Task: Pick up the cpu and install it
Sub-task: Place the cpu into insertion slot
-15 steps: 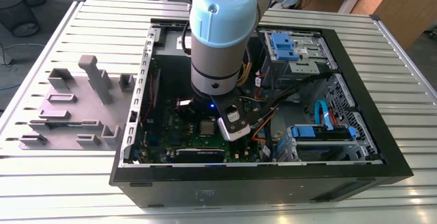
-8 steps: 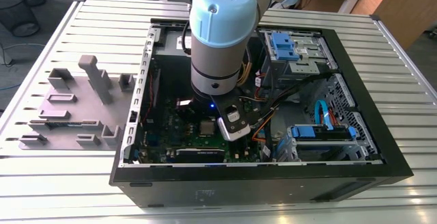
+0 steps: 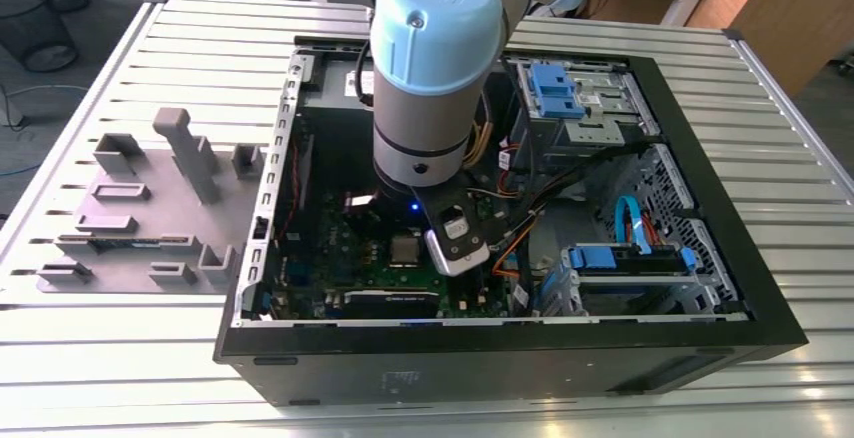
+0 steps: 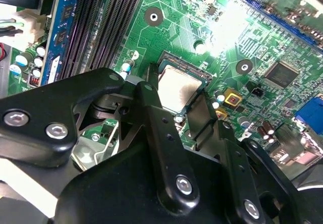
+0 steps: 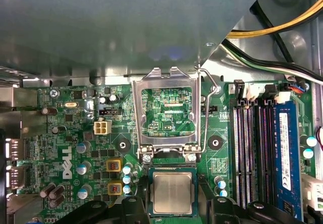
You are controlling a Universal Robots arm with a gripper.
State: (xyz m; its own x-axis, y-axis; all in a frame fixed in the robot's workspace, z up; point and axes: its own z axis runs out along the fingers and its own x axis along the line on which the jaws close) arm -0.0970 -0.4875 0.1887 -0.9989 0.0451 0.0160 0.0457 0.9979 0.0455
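Carrying everything is a slatted metal desk (image 3: 801,188), and on it lies an open black PC case (image 3: 507,368) with its side panel off. Into that case reaches the robot arm (image 3: 434,78), grey with pale blue caps, pointing straight down. Well apart from the gripper (image 4: 175,90), outside the case toward the exterior view's left, sits a cluster of grey stepped holder blocks (image 3: 147,218).

Directly beneath the gripper is the green motherboard (image 5: 65,133). A bank of dark memory slots (image 5: 250,153) runs alongside the gripper, one of them filled by a blue memory module (image 5: 285,153).

Just past the fingertips, the metal load plate (image 5: 169,78) with its open centre stands swung up off the board, and its wire lever (image 5: 206,118) is raised beside it.

The gripper is closed on the cpu: its black fingers (image 4: 151,100) hold it, one on each side of the socket (image 4: 186,65). The cpu (image 4: 177,85), a small square chip with a pale silver top, lies flat in that socket, right between the fingers. In the first wrist view a thin strip of the chip's own green edge shows between its silver top and each finger.
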